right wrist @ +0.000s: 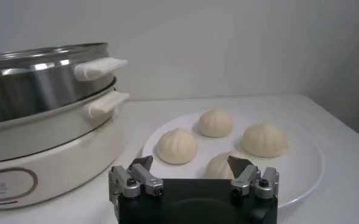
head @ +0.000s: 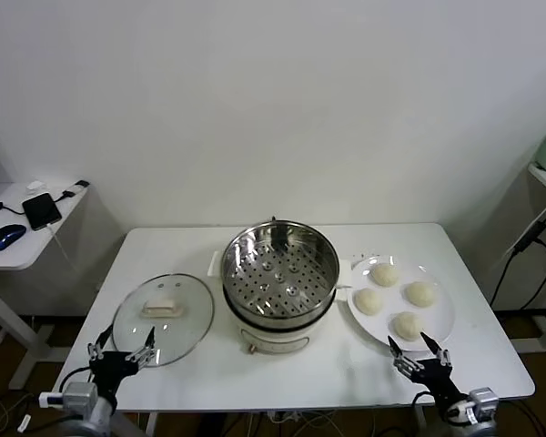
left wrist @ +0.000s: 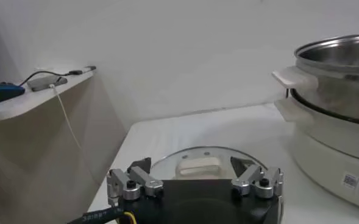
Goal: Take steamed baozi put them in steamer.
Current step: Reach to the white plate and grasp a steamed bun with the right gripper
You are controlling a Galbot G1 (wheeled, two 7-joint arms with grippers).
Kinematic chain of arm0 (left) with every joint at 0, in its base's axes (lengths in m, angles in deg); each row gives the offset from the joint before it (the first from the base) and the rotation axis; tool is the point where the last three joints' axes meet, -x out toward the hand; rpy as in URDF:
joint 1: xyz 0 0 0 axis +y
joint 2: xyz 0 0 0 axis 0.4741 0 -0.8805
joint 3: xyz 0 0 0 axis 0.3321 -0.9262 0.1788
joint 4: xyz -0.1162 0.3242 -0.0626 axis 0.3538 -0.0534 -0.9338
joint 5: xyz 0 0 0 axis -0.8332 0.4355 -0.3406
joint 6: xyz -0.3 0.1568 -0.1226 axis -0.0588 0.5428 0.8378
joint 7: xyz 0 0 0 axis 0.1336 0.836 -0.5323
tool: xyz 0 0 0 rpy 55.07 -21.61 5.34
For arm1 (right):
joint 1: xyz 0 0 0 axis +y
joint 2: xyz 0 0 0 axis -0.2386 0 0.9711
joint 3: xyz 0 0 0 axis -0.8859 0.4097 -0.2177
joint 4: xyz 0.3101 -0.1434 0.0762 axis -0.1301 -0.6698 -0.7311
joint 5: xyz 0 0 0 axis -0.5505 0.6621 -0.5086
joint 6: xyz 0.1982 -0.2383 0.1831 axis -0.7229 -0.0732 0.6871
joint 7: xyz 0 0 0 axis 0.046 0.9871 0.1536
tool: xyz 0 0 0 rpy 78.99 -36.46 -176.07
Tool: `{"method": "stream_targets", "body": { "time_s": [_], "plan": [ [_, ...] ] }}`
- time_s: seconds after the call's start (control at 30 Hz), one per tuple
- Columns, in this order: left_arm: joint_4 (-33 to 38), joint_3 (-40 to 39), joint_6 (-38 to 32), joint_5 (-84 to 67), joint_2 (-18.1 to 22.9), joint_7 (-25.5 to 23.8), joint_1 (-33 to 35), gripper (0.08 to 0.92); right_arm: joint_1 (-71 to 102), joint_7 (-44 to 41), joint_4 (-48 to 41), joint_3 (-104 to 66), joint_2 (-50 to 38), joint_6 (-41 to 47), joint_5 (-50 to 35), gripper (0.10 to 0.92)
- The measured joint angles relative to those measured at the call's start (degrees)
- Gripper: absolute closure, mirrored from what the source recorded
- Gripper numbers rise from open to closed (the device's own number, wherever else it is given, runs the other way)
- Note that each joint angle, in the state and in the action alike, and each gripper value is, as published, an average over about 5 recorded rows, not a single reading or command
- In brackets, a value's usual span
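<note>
Head view: steamer (head: pixel 279 273) mid-bench (head: pixel 346 360), tray bare; four steamed baozi (head: pixel 393 299) on white plate (head: pixel 441 314) to its right. My right claw (head: pixel 419 354) wide open, empty, at plate's near rim; left claw (head: pixel 122 351) open, empty, by glass lid (head: pixel 163 319).

Right wrist view: nearest bun sits between my fingertips (right wrist: pixel 141 164); best straddle dome, close softly.

Left wrist view: only lid handle, steamer wall; buns unseen here.

No words or numbers can be read here, save a few blurry characters on the black cable at the left claw. The steamer (left wrist: pixel 331 131) has a small white sticker (left wrist: pixel 349 180) on its base, but its print is too tiny.
</note>
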Motion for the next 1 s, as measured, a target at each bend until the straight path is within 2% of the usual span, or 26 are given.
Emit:
{"method": "stream_targets", "body": {
  "time_s": [0.23, 0.4, 0.77, 1.0],
  "plan": [
    [0.6, 0.1, 0.2, 0.1, -0.3, 0.0, -0.4, 0.177, -2.9, -2.9, 0.1, -2.7, -3.0, 3.9, 3.2, 0.203],
    [0.6, 0.1, 0.2, 0.1, -0.2, 0.2, -0.9, 0.177, -8.7, -8.3, -1.7, -3.4, -7.7, 7.7, 8.8, 0.203],
    [0.2, 0.6, 0.4, 0.1, 0.0, 0.2, -1.2, 0.177, -34.1, -31.2, -13.2, 8.9, -21.2, 9.6, 28.6, 0.203],
    [0.1, 1.2, 0.4, 0.2, 0.6, 0.3, -0.7, 0.177, -56.3, -45.3, -26.0, 25.4, -22.8, 2.8, 39.9, 0.203]
  ]
}}
